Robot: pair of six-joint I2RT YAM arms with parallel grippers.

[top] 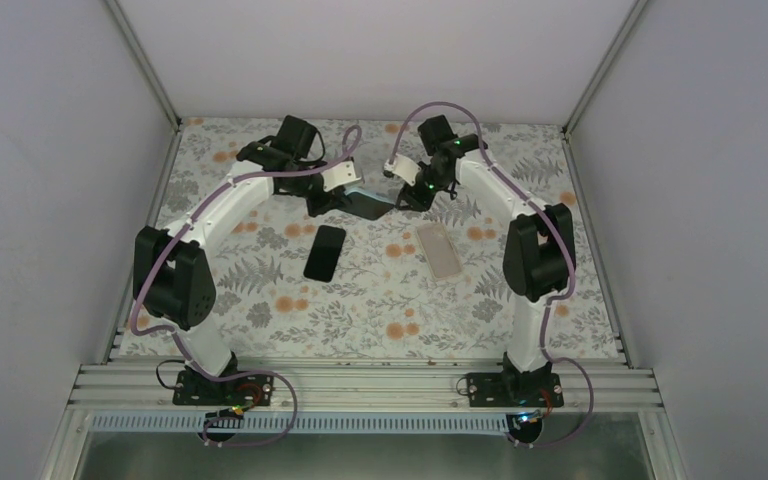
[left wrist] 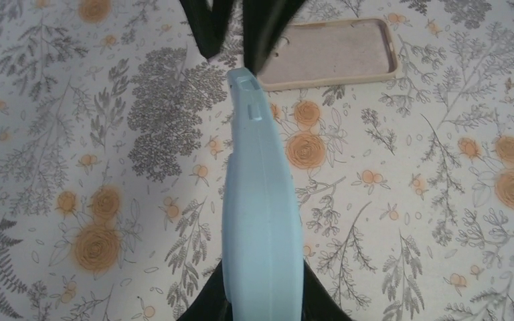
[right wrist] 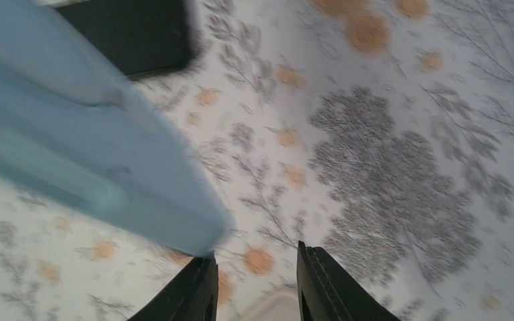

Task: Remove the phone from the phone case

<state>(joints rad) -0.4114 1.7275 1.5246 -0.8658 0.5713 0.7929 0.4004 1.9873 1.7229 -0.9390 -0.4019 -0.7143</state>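
From above: shows a blue phone case [top: 363, 203] lifted off the worktop [top: 380, 300], beyond and left of the beige case [top: 438, 249]. Suggests, by the dark face, a phone [top: 372, 208] seated inside; cannot tell for sure. Shows a black phone [top: 324, 252] lying flat, left of the beige case.

Left wrist: shows left fingers [left wrist: 204, 307] clamped on the blue phone case's near end, its far end pointing toward the beige case. Could twist loose under a hard peel, given so narrow a hold.

Right wrist: shows right fingers [right wrist: 191, 294] apart, nothing between, one beside the blurred corner. Risks glancing off and dropping the phone near the beige case.
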